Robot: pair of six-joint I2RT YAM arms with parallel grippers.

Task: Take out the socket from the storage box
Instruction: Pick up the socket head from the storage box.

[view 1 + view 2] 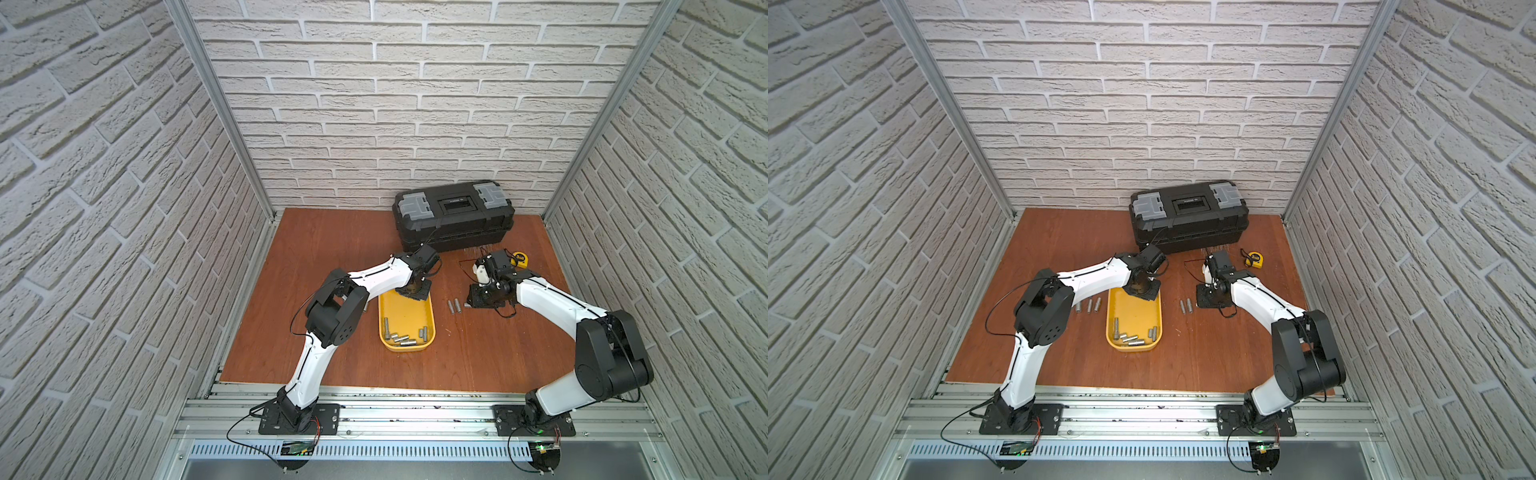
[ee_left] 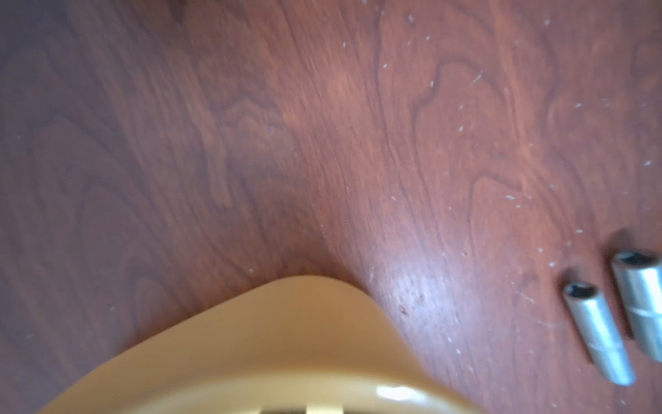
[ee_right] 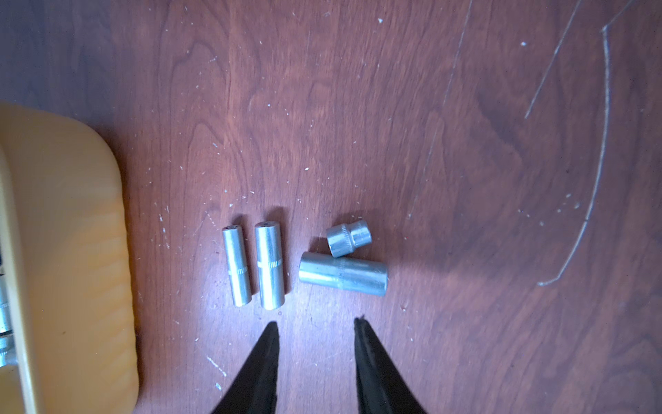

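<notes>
nearest the arm bases, the loose sockets (image 1: 405, 340) left to remove lie bunched at the near end of the yellow storage box (image 1: 409, 313). the box sits lengthwise mid-worktop (image 1: 332, 365), within reach of both arms. sockets already outside it lie in two groups, apparently sorted: three (image 1: 1089, 305) on the left-arm side, four (image 3: 269, 265) on the right-arm side. the right end effector (image 3: 317, 322) hangs just short of those four, fingers moderately apart and empty. the left end effector (image 1: 412, 292) is lowered over the box's far end, and its fingers are hidden, so a grip cannot be told. farthest, a tape measure (image 1: 521, 258) and a closed black toolbox (image 1: 453, 216) sit clear of the work.
</notes>
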